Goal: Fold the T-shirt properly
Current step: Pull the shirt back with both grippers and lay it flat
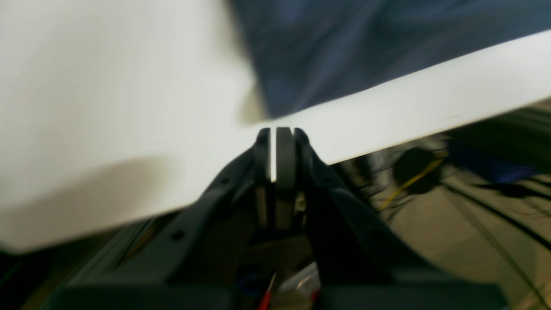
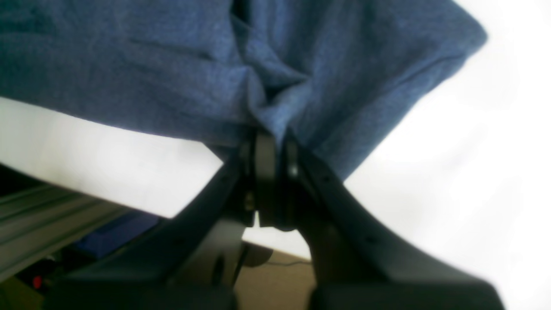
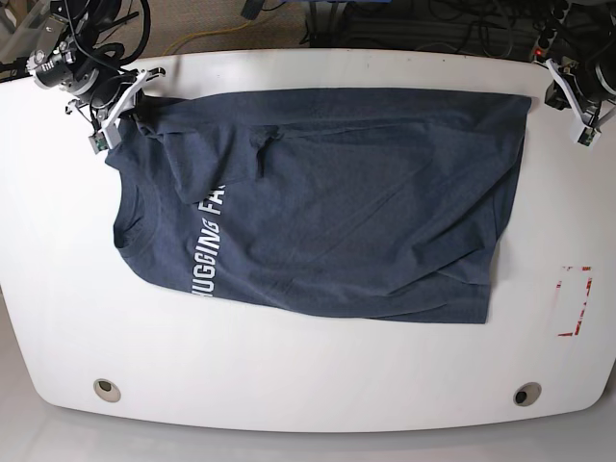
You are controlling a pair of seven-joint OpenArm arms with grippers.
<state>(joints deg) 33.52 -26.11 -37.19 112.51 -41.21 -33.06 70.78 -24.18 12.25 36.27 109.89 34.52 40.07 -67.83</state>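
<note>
Fabric of the T-shirt (image 1: 366, 47) fills the upper middle and right of the left wrist view, lying on the white table (image 1: 107, 86). The left gripper (image 1: 277, 131) sits short of the shirt's near corner, over bare table at its edge, its fingers pressed together with only a sliver of light between them and no cloth in them. Cables lie on the floor beyond the table's edge, blurred.

In the right wrist view the right gripper (image 2: 275, 137) is clamped on a bunched pinch of the T-shirt (image 2: 172, 64), creases fanning out from the bite. The cloth hangs lifted off the table (image 2: 473, 172) here.

From the base view the T-shirt (image 3: 366, 192) lies spread across the middle of the table (image 3: 289, 385), collar toward the view's left, white lettering (image 3: 208, 241) running beside it. The right gripper (image 3: 117, 111) holds the shirt's far left corner by the sleeve. The left gripper (image 3: 577, 111) is just beyond the shirt's far right corner, apart from it. A red-marked rectangle (image 3: 575, 300) lies right of the shirt's near hem.
</note>
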